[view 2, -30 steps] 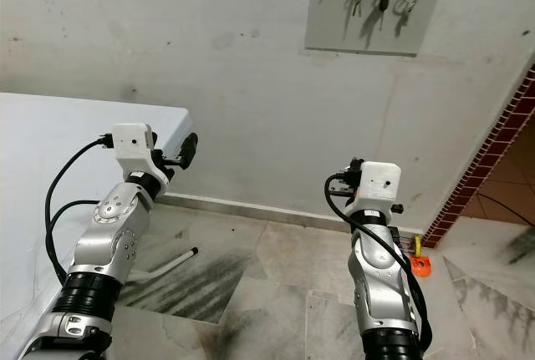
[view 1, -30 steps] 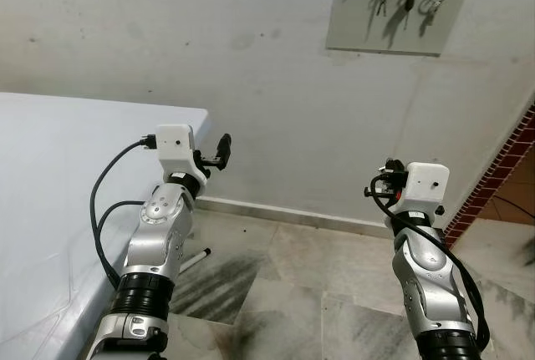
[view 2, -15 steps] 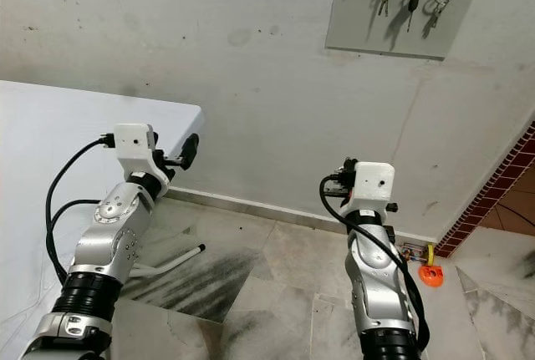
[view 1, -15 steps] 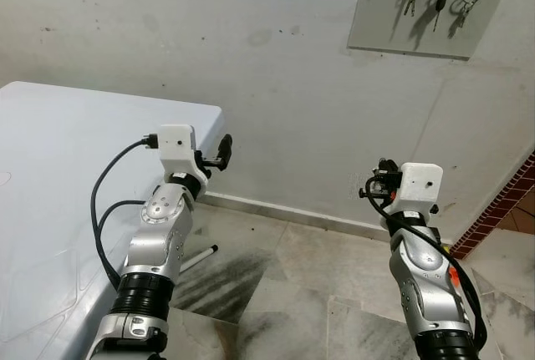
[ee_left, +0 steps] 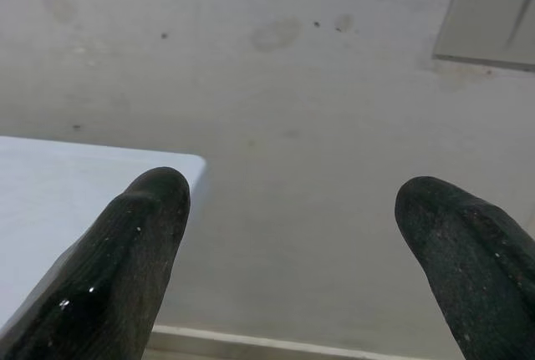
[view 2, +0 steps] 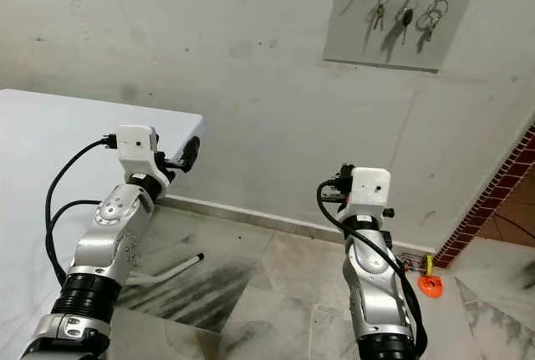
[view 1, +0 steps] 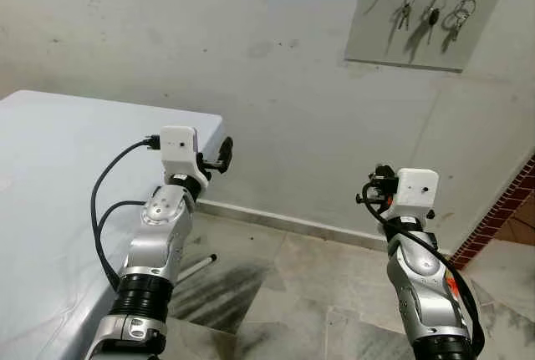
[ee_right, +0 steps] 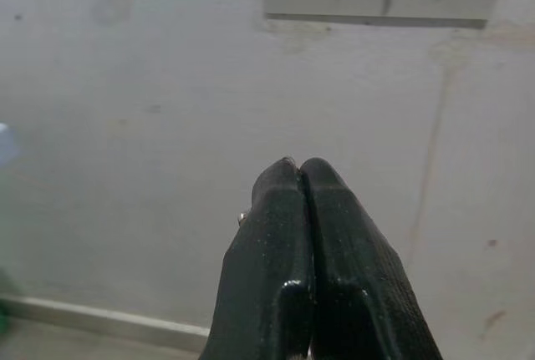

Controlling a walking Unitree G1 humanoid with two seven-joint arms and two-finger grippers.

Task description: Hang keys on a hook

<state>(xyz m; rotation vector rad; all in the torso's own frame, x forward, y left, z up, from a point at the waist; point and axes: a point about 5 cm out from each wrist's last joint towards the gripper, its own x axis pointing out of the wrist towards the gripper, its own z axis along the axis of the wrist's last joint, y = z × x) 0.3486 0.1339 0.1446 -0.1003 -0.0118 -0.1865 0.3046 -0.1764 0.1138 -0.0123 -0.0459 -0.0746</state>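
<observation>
R gripper [ee_right: 299, 178] pinched tight, prob on a small metal bit, aimed at hook board [view 2: 393, 13] upper right; L gripper [ee_left: 301, 235] spread, idle.

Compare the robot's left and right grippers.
The left gripper is open, fingers wide apart; the right gripper is shut, fingers pressed together, with a small metal glint beside them. The left is by the table corner; the right is lower and away from it. Both face the wall.
</observation>
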